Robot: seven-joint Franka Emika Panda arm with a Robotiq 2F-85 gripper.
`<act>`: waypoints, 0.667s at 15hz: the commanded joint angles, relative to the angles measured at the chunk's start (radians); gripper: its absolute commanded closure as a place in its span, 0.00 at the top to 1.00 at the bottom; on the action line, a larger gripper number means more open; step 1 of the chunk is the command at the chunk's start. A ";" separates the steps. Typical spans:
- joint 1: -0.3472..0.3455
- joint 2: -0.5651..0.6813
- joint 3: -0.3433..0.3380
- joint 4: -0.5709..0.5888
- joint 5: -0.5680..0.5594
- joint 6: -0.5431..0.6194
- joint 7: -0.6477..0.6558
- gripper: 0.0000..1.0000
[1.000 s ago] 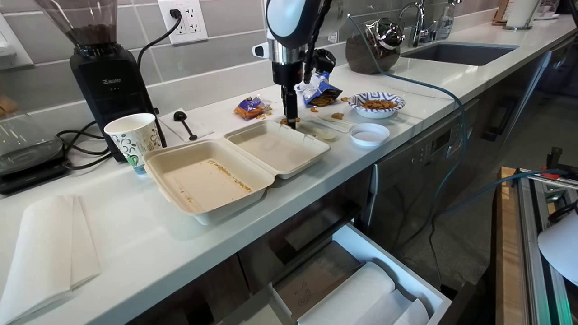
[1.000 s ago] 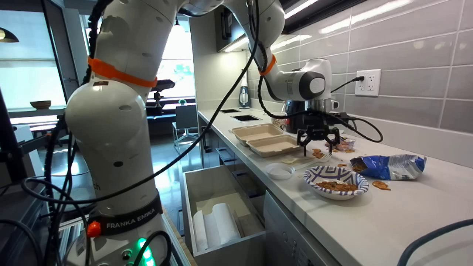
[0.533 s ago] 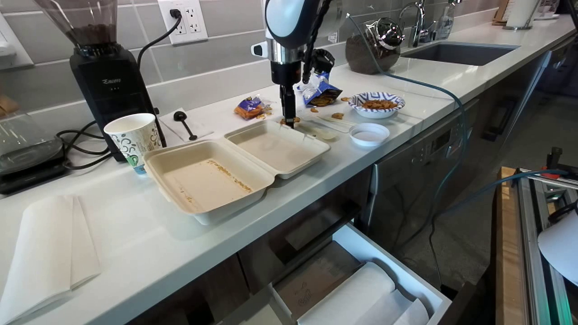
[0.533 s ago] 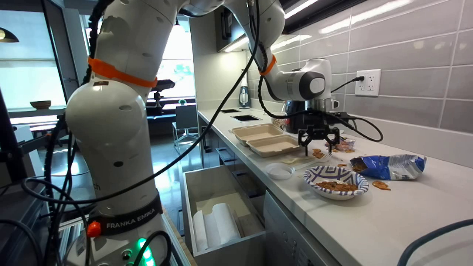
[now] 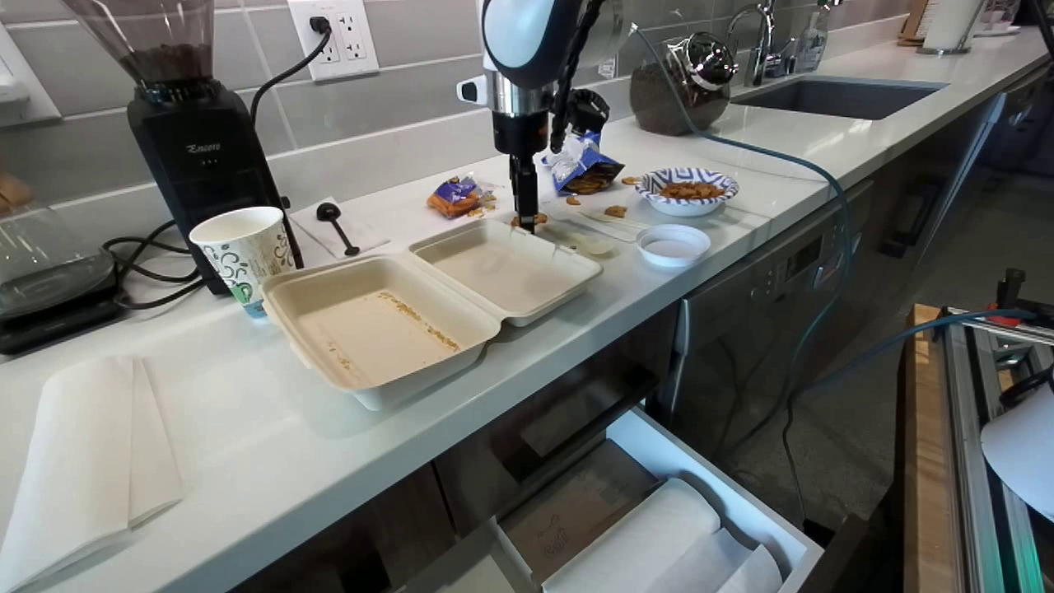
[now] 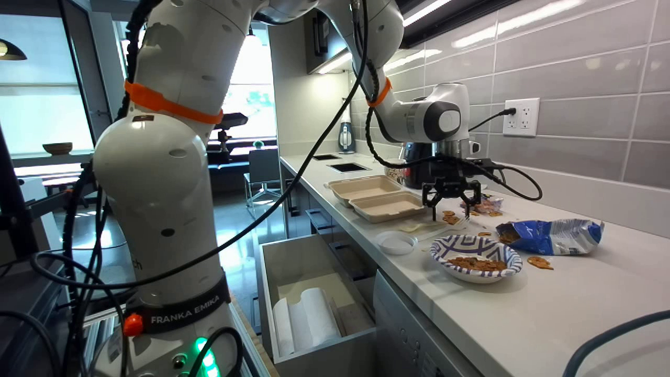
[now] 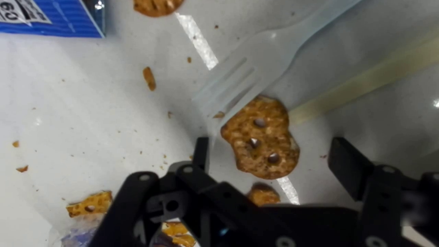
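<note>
Barely shifted since the earlier frame, the hand (image 7: 270,145) stands wide, the pretzel (image 7: 265,136) on the bench (image 7: 99,103) between its fingers (image 7: 349,168) probably light and brittle, best pinched softly by its sides, though fingertip height is unclear.

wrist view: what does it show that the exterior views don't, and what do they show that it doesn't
Only the wrist view shows the large printed characters on the blue bag and a crumb at the tine tips of the fork.

Only the exterior views show the takeout container, the patterned bowl and the open drawer.

All of them share the hand, the pretzel crisp near its fingertips, the fork and at least part of the blue bag.
</note>
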 commanded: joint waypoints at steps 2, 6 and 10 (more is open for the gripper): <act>0.007 0.015 -0.009 0.007 -0.014 0.010 0.020 0.89; 0.009 0.016 -0.014 0.009 -0.021 0.010 0.030 0.76; 0.014 0.021 -0.014 0.016 -0.029 0.008 0.039 0.77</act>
